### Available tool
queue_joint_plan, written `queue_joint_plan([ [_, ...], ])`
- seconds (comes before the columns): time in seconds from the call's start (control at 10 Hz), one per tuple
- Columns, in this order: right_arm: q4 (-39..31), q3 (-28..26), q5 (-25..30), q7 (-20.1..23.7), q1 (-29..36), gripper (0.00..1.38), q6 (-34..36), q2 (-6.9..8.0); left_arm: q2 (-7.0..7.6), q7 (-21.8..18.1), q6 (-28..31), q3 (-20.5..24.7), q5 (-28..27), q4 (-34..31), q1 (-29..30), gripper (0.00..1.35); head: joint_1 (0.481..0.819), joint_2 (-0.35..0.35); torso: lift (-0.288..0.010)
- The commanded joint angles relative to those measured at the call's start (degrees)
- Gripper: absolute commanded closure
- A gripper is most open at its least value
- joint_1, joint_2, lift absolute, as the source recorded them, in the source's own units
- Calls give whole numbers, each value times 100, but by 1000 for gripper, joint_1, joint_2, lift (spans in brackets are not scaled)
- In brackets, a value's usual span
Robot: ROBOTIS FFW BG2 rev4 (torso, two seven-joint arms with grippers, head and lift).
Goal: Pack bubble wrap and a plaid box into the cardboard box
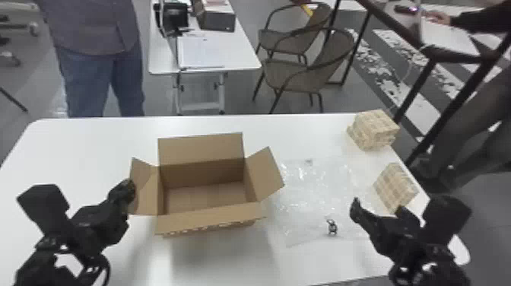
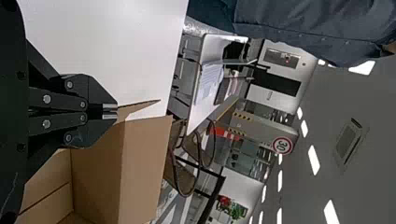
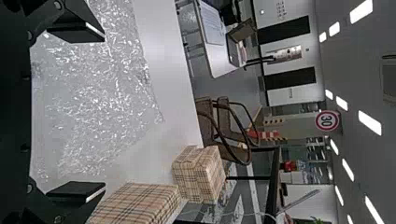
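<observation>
My left gripper [image 1: 127, 187] stands at the left flap of the open, hollow cardboard box [image 1: 205, 171]. In the left wrist view the left gripper [image 2: 110, 112] is shut on the flap's edge, with the cardboard box [image 2: 142, 172] beside it. Clear bubble wrap [image 1: 315, 186] lies flat right of the box. Over its near right side my right gripper [image 1: 379, 213] is open, nothing between its fingers. In the right wrist view the right gripper [image 3: 99, 112] faces the bubble wrap [image 3: 102, 93]. One plaid box [image 1: 395, 186] lies just beyond that gripper, near the table's right edge.
Another plaid box sits at the back right corner. A small dark object [image 1: 331, 227] lies at the wrap's near part. The white table [image 1: 87, 144] has bare surface left of and in front of the cardboard box.
</observation>
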Motion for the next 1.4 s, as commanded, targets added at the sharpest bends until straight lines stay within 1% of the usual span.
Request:
queue_joint_plan([
  [0.0,-14,4,-59,0,-570,167,1046,-79,-15,0,15,-35,3,0,-10,1207,695,-134,-73],
  [0.2,-93,30,46,0,-1273,167,2417,-87,-15,0,50,-96,3,0,-27,1207,695,-121,-73],
  [0.4,-14,39,108,0,-1906,168,3393,-140,-15,0,59,-140,-6,0,-54,1207,695,-113,-73],
  [0.6,311,83,125,0,-2556,168,4298,-298,-15,0,76,-202,-6,0,-71,1207,695,-112,-73],
  [0.7,557,100,116,0,-2846,168,4588,-342,18,0,85,-219,-6,0,-80,1207,695,-115,-73],
  [0.8,909,100,134,0,-3163,168,4913,-360,9,0,85,-228,-15,0,-80,1207,695,-117,-73],
  [1.0,1559,347,37,0,-3804,170,5502,-509,26,0,120,-254,-32,0,-80,1207,695,-115,-73],
  [1.1,1805,399,28,0,-4130,170,5880,-518,44,0,155,-289,-59,0,-115,1207,695,-108,-73],
  [1.2,2025,557,28,0,-4376,163,6091,-580,70,0,173,-307,-68,0,-142,1207,695,-101,-73],
  [1.3,2254,619,72,0,-4604,163,6372,-606,79,8,199,-316,-94,0,-168,1207,695,-98,-73],
])
